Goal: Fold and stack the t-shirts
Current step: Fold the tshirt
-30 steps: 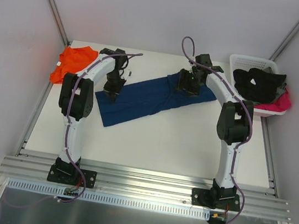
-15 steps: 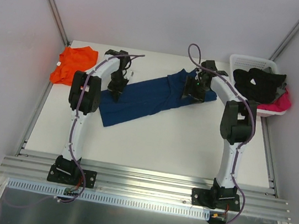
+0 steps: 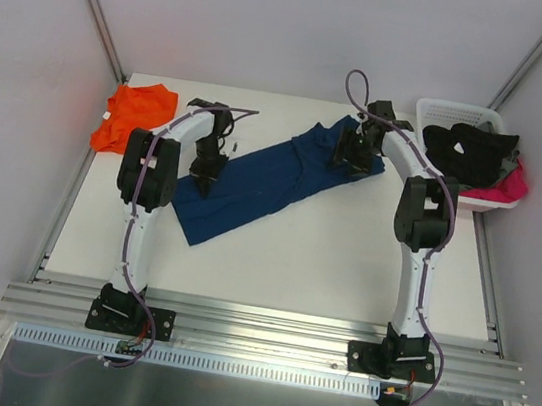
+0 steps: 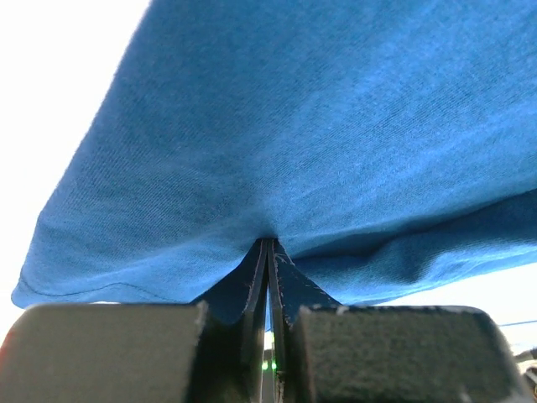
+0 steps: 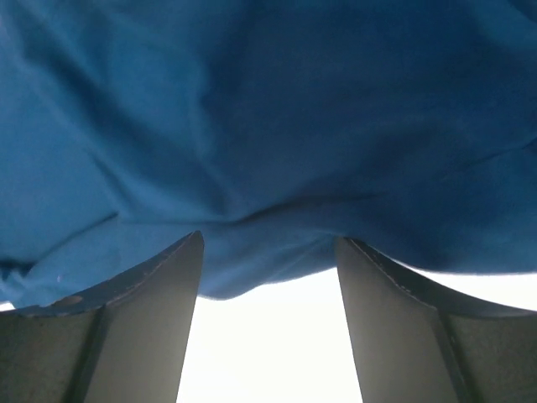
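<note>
Navy shirt [image 3: 265, 177] is lying as a long diagonal band across the middle of the table [image 3: 323, 261], running from near left to far right. Left gripper [image 3: 204, 175] is pinching its left part, jaws clenched on a pucker of cloth (plain in the wrist view). Right gripper [image 3: 347, 161] is hanging over its far right end, jaws spread wide, grasping nothing. Orange shirt [image 3: 137, 116] is sitting bunched at the far left corner, well apart. Basket [image 3: 435, 110] of dark and pink clothes is standing at far right.

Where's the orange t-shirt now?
In the top view, the orange t-shirt lies crumpled at the table's far left corner, left of the left gripper and apart from the navy t-shirt.
</note>
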